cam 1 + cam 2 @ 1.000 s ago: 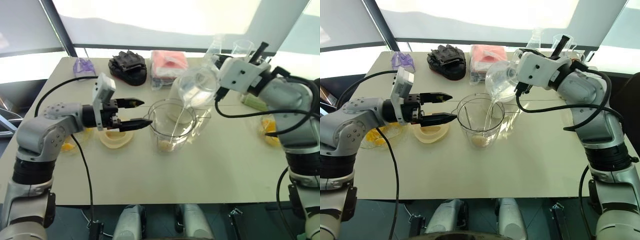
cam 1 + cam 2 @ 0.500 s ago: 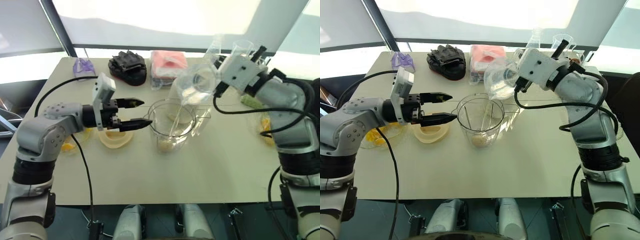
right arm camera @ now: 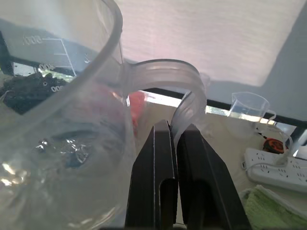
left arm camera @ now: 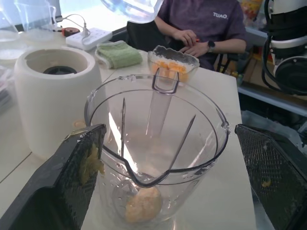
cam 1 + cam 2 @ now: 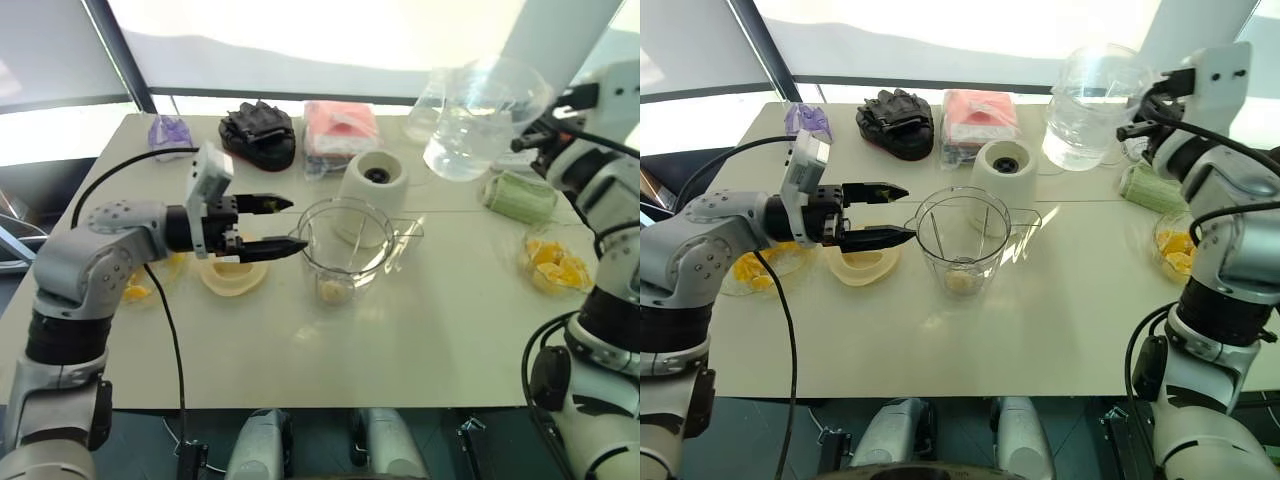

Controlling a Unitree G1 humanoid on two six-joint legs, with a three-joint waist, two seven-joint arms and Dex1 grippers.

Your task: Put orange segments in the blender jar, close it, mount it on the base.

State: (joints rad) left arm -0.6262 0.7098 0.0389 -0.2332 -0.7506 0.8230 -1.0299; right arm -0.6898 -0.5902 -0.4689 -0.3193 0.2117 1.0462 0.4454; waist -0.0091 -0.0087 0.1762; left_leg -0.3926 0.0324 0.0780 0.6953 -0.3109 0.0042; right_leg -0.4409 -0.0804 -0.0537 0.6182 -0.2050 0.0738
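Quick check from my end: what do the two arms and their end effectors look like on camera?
Both arms have silver-grey rounded shells with black joint bands and a black cable looping alongside. Each wrist carries a white camera block. The left end effector and right end effector each have two black fingers; the left's inner pads are mesh-textured.

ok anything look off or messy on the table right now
Nothing is spilled or tipped. The jar stands upright with a segment and some liquid at the bottom, the base behind it. The one oddity: orange pulp stuck on the open left gripper's fingers. The right gripper holds a water jug upright by its handle.
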